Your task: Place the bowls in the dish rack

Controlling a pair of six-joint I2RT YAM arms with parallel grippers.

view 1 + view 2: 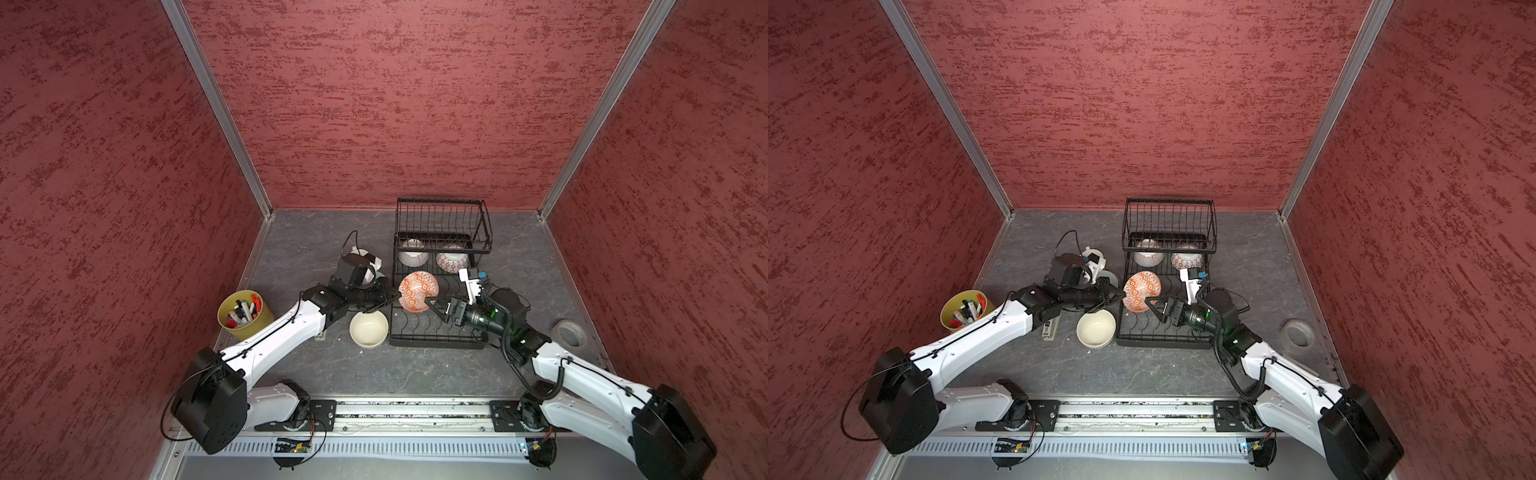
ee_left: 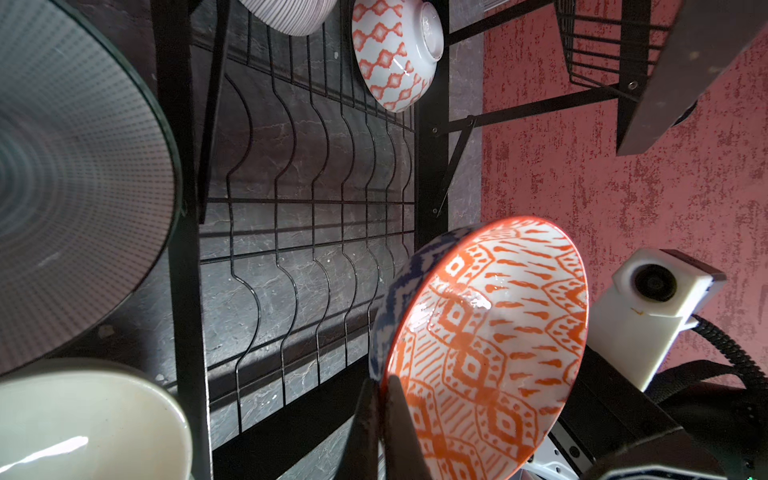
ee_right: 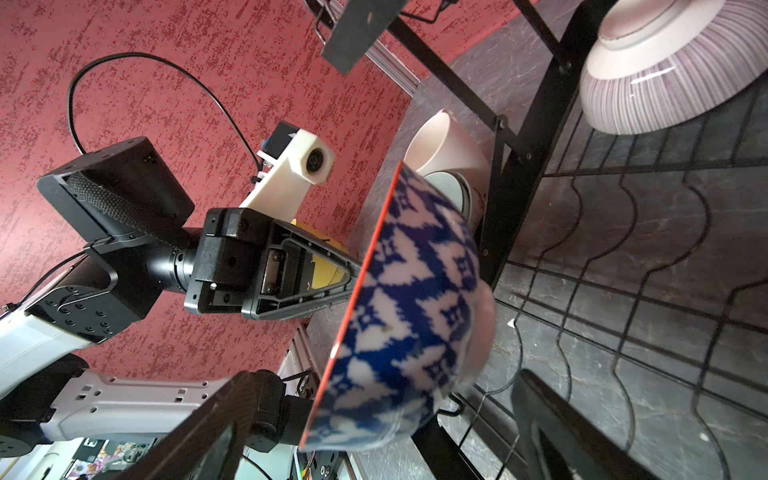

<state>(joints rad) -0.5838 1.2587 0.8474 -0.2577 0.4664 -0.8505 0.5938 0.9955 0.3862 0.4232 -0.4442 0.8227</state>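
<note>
the orange-and-navy bowl (image 1: 417, 296) was held on edge over the left side of the dish rack (image 1: 436, 343), above its lower tier. its mouth was turned up and toward the arms' bases, its foot toward the rack's back. the left rim was clamped by the left gripper (image 1: 397, 296). the right gripper (image 1: 434, 309) was empty, its jaws spread just beside the near rim.

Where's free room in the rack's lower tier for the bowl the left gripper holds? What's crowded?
Free: front slots of the dish rack, between the held orange bowl and the front rail; the open right gripper hovers there. Also bare table between rack and tape roll. Crowded: back row, striped bowl and diamond-patterned bowl under the upper basket.
</note>
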